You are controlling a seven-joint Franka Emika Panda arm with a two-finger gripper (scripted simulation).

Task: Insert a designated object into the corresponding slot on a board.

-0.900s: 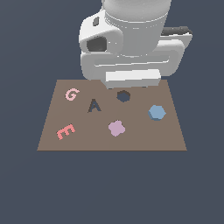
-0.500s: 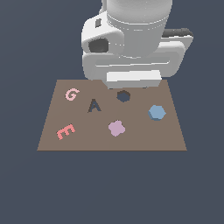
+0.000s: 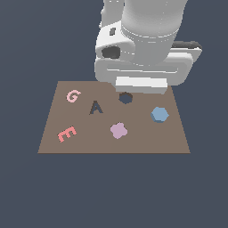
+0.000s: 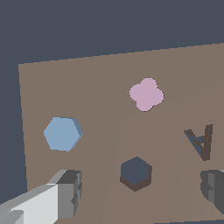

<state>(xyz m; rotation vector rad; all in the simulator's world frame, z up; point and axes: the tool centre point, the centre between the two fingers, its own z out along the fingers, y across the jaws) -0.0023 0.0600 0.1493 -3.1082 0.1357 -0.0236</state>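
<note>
Blue hexagon block [image 3: 159, 114] lies loose on the brown board [image 3: 80, 142], right of centre in the exterior view, untouched. Its dark hexagon slot [image 3: 126, 98] sits up and left of it, just under the arm. Tool [image 4: 140, 192] hangs over the slot, fingers [image 4: 65, 192] spread wide, holding nothing; likely lining up before reaching for the block. Bare board surrounds the block; the pink flower piece [image 3: 119, 130] lies nearby, and the board's right edge is close.
</note>
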